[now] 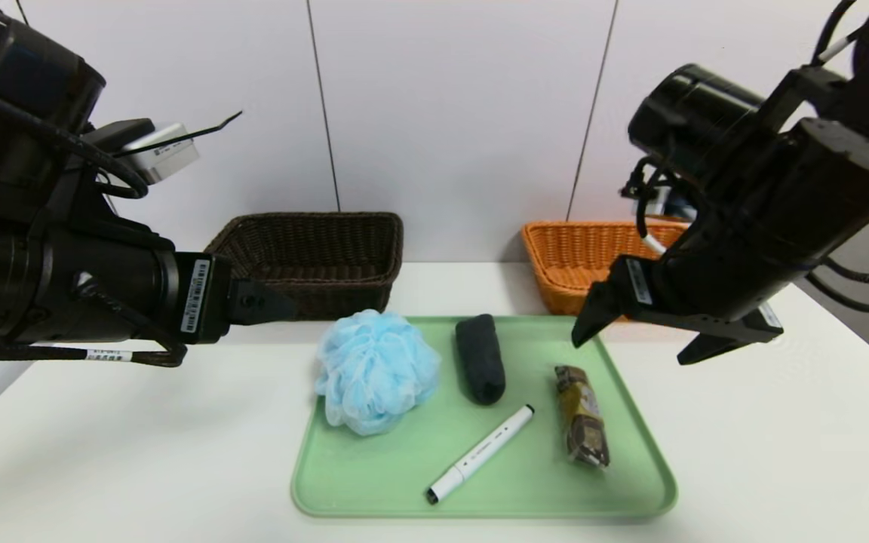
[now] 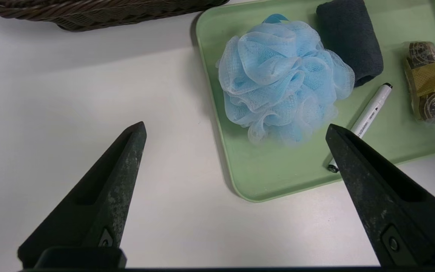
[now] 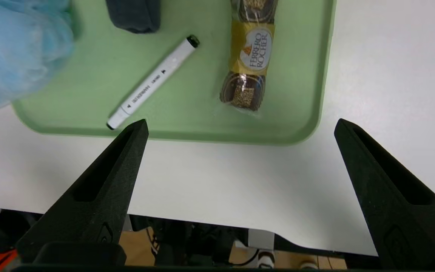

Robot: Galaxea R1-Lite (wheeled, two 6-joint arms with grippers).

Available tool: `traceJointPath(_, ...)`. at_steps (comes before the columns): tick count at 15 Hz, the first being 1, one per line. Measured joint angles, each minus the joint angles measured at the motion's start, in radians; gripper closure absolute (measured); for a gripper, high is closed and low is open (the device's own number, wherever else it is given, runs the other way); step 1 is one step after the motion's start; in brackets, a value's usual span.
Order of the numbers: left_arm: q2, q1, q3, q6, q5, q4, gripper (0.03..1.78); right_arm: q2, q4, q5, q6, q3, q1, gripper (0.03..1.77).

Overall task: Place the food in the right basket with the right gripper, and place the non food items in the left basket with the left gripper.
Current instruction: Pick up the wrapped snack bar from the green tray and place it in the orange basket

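A green tray lies at the centre of the white table. It holds four items. A blue bath sponge sits at its far left, inside the left rim. A dark rolled cloth lies just right of the sponge. A white marker lies diagonally toward the near edge. A chocolate pack, labelled Ferrero Rocher in the right wrist view, lies along the right side.

A dark brown basket stands at the far left, against the wall. An orange basket stands at the far right. No contents are visible in either; the interiors are only partly in view.

The left gripper hangs released above the table, left of the tray, holding nothing. The right gripper hangs released above the tray's near right part, holding nothing, and hides part of the orange basket.
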Motion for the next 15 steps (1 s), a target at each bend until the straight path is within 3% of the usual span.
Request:
traceJointPath(3,-0.001,-0.001,0.002,0.002,-0.003,0.000,0.12,0.076,0.013,0.001,0.041,0.017,0.015,0.09)
traceJointPath(15,-0.024,-0.002,0.036,0.006,-0.008,-0.011,0.12,0.274,-0.018,0.000,0.032,0.046,0.008,0.09)
